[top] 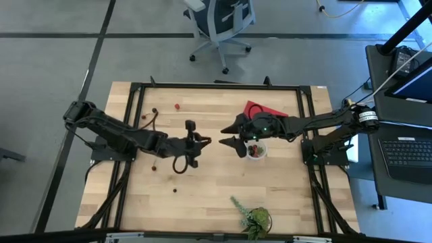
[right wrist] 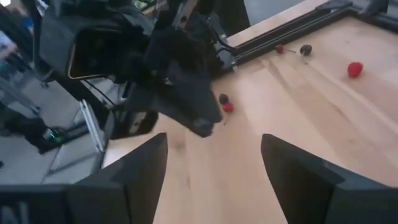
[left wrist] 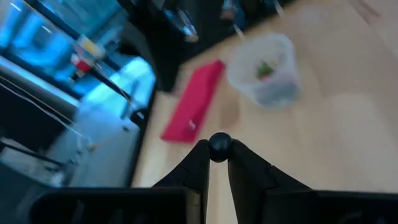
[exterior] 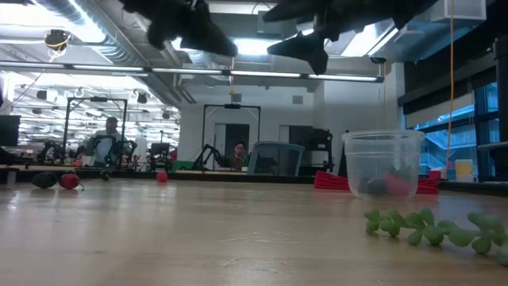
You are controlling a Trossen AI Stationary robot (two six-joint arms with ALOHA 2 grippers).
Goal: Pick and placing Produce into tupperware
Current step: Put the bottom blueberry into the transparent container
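My left gripper (top: 205, 142) hovers over the middle of the table, shut on a small dark berry (left wrist: 219, 144). My right gripper (top: 228, 136) faces it, open and empty, just left of the clear cup (top: 256, 150). The cup stands upright on its base and has a few red and dark fruits inside (left wrist: 266, 70). Loose fruits lie on the wood: a red one (top: 177, 106) and dark ones (top: 154, 165) toward the left side. In the low view both grippers (exterior: 214, 40) (exterior: 311, 46) hang high above the tabletop. My left gripper pinches the dark round berry (left wrist: 219, 144) between the free ends of its two fingers (left wrist: 198, 163). The berry is lifted clear of the table, with the cup (left wrist: 264, 68) ahead of the fingers.
A flat red rectangular piece (top: 262, 109) lies just beyond the cup toward the far edge. A green leafy plant (top: 254, 217) lies at the near edge. The black frame (top: 216, 86) runs around the table. Bare wood shows between the cup and the plant.
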